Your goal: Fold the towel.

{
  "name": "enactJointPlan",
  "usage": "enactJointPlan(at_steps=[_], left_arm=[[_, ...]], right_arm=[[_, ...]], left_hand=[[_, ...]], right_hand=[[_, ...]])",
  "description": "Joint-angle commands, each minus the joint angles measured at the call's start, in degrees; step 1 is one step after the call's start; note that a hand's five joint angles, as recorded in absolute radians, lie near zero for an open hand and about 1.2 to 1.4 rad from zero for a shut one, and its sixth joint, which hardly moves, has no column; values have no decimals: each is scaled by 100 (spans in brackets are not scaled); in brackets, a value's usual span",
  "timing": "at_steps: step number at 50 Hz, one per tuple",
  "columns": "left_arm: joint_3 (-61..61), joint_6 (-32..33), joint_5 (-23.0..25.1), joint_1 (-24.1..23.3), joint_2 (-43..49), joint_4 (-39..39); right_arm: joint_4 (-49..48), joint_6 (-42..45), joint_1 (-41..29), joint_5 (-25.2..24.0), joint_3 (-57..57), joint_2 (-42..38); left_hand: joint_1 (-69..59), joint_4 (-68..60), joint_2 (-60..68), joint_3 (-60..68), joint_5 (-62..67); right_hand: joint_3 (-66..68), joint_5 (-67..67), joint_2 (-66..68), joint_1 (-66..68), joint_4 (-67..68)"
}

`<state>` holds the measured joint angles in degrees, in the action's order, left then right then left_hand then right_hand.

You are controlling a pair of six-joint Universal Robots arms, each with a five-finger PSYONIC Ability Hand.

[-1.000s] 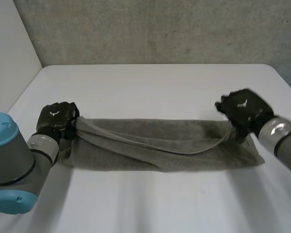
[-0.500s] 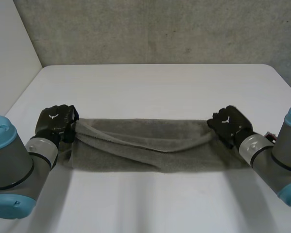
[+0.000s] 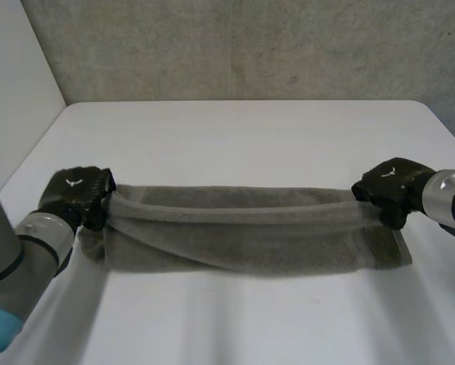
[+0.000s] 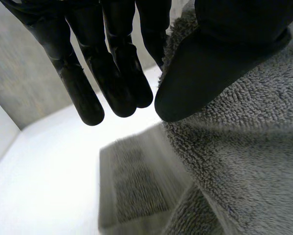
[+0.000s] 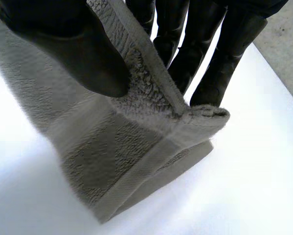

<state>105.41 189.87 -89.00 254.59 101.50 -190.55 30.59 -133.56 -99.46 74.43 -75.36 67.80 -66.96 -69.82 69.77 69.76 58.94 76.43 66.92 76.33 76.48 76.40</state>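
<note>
Across the counter, from 9 to 3 o'clock, what do you have before you? (Reader)

Fig. 1. The towel, a long grey band lying toward 6 o'clock of the counter's middle. Its lower layer rests flat, and its upper layer is raised and drawn taut between your two hands. (Legend)

How do your hands stand? (Reader)

Your left hand, at the 9 o'clock end, pinches the towel's edge between its thumb and straight fingers. Your right hand, at the 3 o'clock end, nips a hemmed corner in the same way, thumb on one face and fingers behind it. (Legend)

How far along is the fold? (Reader)

By judgement, about midway. The towel is already doubled lengthwise, but the held layer is not yet laid down or lined up with the layer beneath. You would then need to set it down, let go, and probably fold it end to end. (Legend)
</note>
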Motion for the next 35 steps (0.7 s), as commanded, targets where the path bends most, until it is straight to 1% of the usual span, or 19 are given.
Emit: enactJointPlan(at_steps=[1, 2, 3, 4, 5, 6, 7, 8, 9, 11, 13, 15, 16, 18, 20, 23, 25, 28, 35], left_arm=[[-1414, -55, -47, 3, 968, -192], [-1418, -56, -47, 3, 969, -193], [-1845, -73, -73, 3, 969, -332], [-1849, -73, -73, 3, 969, -334], [-2240, -143, -134, -5, 942, -534], [-2244, -144, -135, -5, 942, -536], [-2636, -300, -326, -14, 847, -858], [-2875, -598, -650, -6, 576, -1339], [-2877, -601, -653, -5, 573, -1344], [-2877, -1073, -1039, 30, 267, -1975], [-2825, -1249, -1145, 38, 152, -2186], [-2693, -1356, -1172, 38, 81, -2197], [-2492, -1391, -1163, 38, 55, -2119], [-2253, -1444, -1163, 38, 37, -2056], [-1702, -1471, -1172, 38, 37, -1986], [-1365, -1488, -1172, 38, 46, -1986], [-683, -1532, -1155, 56, 89, -2030], [-155, -1646, -1163, 143, 177, -2039], [339, -1997, -1172, 416, 555, -1942]], right_arm=[[-984, -443, -293, 186, 1191, -523], [-1533, -747, -380, 352, 1547, -514], [-1538, -751, -381, 353, 1551, -514], [-2156, -1046, -433, 527, 1786, -436], [-2162, -1049, -434, 529, 1788, -435], [-3137, -1424, -486, 694, 1858, -191], [-4260, -1741, -504, 844, 1685, 255], [-4271, -1744, -504, 845, 1683, 260], [-4820, -1857, -504, 880, 1431, 547], [-4825, -1858, -496, 854, 1324, 637], [-4702, -1849, -513, 837, 1235, 664], [-4265, -1840, -531, 697, 1016, 664], [-4263, -1840, -531, 696, 1015, 664], [-3869, -1779, -566, 451, 692, 655], [-3737, -1709, -575, 328, 516, 629], [-3665, -1534, -592, 222, 120, 576], [-3665, -1454, -601, 195, -125, 541], [-3674, -1279, -601, 160, -617, 471], [-3674, -865, -601, 160, -1411, 251]], left_hand=[[-1304, -1018, 1023, 1024, 1106], [-1304, -1018, 1023, 1024, 1106], [-1304, -1018, 1023, 1024, 1106], [-1304, -1018, 1023, 1024, 1106], [-1304, -1018, 1023, 1024, 1106], [-1304, -1018, 1023, 1024, 1106], [-1304, -1018, 1023, 1024, 1106], [-1304, -1018, 1023, 1024, 1106], [-1304, -1018, 1023, 1024, 1106], [-1304, -1018, 1023, 1024, 1106], [-1304, -1018, 1023, 1024, 1106], [-1304, -1018, 1023, 1024, 1106], [-1304, -1018, 1023, 1024, 1106], [-1304, -1018, 1023, 1024, 1106], [-1304, -1018, 1023, 1024, 1106], [-1304, -1018, 1023, 1024, 1106], [-1304, -1018, 1023, 1024, 1106], [-1304, -1018, 1023, 1024, 1106], [-1304, -1018, 1023, 1024, 1106]], right_hand=[[357, 308, 367, 352, 360], [357, 308, 367, 352, 360], [357, 308, 367, 352, 360], [357, 308, 367, 352, 360], [357, 308, 367, 352, 360], [357, 308, 367, 352, 360], [357, 308, 367, 352, 360], [357, 308, 367, 352, 360], [357, 308, 367, 352, 360], [357, 308, 367, 352, 360], [357, 308, 367, 352, 360], [357, 308, 367, 352, 360], [357, 308, 367, 352, 360], [357, 308, 367, 352, 360], [357, 308, 367, 352, 360], [357, 308, 367, 352, 360], [357, 308, 367, 352, 360], [357, 308, 367, 352, 360], [357, 308, 367, 352, 360]])
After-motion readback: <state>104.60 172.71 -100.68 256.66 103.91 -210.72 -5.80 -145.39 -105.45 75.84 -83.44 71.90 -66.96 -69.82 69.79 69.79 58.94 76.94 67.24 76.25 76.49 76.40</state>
